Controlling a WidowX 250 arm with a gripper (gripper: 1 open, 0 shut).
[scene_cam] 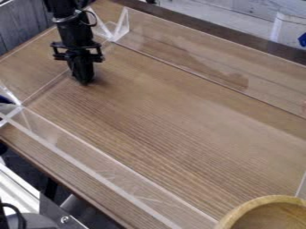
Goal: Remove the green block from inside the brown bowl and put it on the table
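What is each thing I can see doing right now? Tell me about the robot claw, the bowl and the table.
Black gripper: shut, pointing down at the table's far left corner, nothing visible in it.
Round light tan wooden bowl: upright at the bottom right edge, mostly cut off; part of its inside can be seen.
Brown wood-grain table: flat, bordered by low clear plastic walls.
Green block: not in view.
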